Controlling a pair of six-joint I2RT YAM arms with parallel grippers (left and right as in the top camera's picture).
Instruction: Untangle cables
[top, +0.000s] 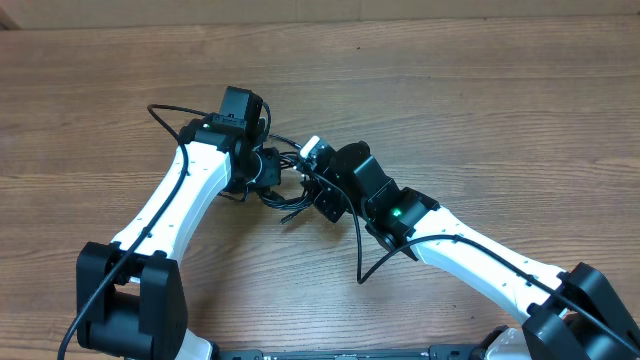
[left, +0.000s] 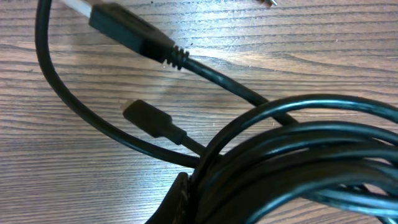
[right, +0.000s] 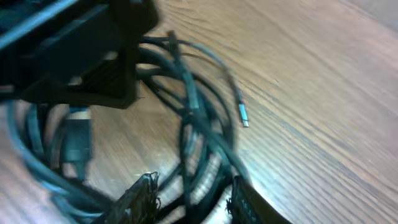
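Hold cables (left: 298, 155) firm in shut L gripper (top: 266, 176); w/ R gripper (right: 193, 194) part-open astride them, close on one loop only, pull away slowly.

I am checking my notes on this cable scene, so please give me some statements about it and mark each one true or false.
1. The thin black cables lie on a brown wooden table. True.
2. The cables lie apart in three straight lines. False: they form one tangled bundle between the two arms.
3. A small silver-tipped plug rests on the wood. True.
4. The left gripper stands wide open, far from the cables. False: it is shut on the bundle.
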